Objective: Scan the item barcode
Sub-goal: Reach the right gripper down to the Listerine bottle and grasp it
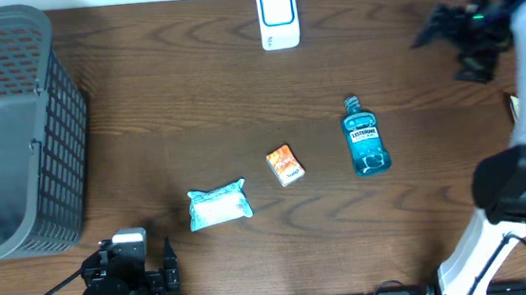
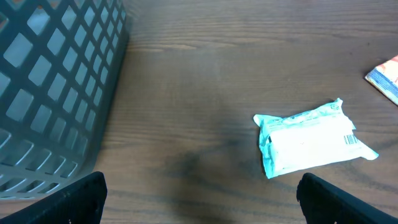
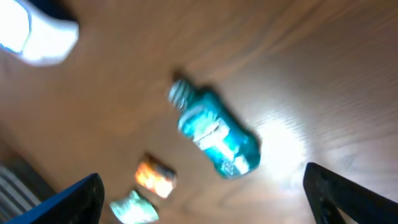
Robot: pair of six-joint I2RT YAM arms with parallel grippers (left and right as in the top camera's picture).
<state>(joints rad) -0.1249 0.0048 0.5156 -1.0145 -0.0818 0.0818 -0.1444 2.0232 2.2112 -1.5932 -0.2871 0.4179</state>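
Soft, even light covers the dark brown wooden tabletop [image 1: 192,96]; the overhead view looks sharp. The right wrist view is smeared with blur, with white glare beside the teal plastic mouthwash bottle [image 3: 214,134]. The left wrist view is crisp.

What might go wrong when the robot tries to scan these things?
The bottle is round and lies on its side, so it may roll away when fingers close on it. The pack is soft, so a squeeze might crumple its barcode. The scanner stands at the table's far edge, so a bump could knock it over.
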